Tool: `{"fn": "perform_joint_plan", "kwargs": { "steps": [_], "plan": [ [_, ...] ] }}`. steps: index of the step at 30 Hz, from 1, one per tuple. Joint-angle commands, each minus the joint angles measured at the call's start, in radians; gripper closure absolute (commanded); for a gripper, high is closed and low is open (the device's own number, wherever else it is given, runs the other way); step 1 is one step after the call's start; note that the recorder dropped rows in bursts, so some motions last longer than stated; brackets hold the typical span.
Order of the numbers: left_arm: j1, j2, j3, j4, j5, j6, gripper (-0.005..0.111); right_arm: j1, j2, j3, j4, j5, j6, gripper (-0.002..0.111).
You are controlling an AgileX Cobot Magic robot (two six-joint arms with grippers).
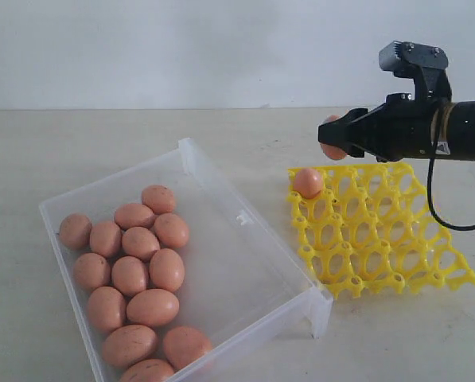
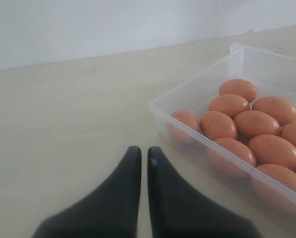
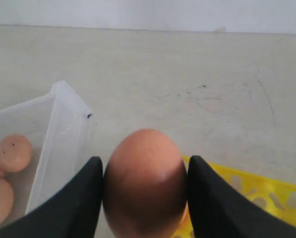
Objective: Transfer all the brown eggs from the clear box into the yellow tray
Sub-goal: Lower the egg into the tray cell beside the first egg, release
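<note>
Several brown eggs (image 1: 141, 243) lie clustered in the left half of the clear box (image 1: 245, 267). The yellow tray (image 1: 396, 255) stands to the right of the box, with one egg (image 1: 307, 182) seated in its far left corner cup. My right gripper (image 1: 330, 138) hangs above the tray's far left edge, shut on another brown egg (image 3: 145, 184) that fills the space between its two black fingers. My left gripper (image 2: 144, 151) is shut with nothing in it, over bare table beside the box (image 2: 187, 130); it does not show in the exterior view.
The tan table (image 1: 78, 151) runs back to a white wall (image 1: 181, 48). The right half of the box floor holds no eggs. A black cable (image 1: 440, 203) hangs from the right arm over the tray's far right side.
</note>
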Motion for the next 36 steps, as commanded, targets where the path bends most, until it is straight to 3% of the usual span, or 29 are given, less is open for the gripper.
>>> {"fn": "perform_joint_plan", "kwargs": {
  "steps": [1, 10, 22, 36],
  "plan": [
    [-0.006, -0.003, 0.004, -0.007, -0.005, 0.001, 0.103, -0.067, 0.026, -0.032, -0.14, -0.032, 0.09, 0.108],
    [-0.006, -0.003, 0.004, -0.007, -0.005, 0.001, 0.103, -0.092, 0.122, -0.034, -0.14, -0.181, -0.157, 0.108],
    [-0.006, -0.003, 0.004, -0.007, -0.005, 0.001, 0.103, -0.092, 0.211, -0.034, 0.063, -0.168, -0.404, 0.108],
    [-0.006, -0.003, 0.004, -0.007, -0.005, 0.001, 0.103, -0.092, 0.211, -0.034, 0.127, -0.14, -0.429, 0.108]
  ]
}}
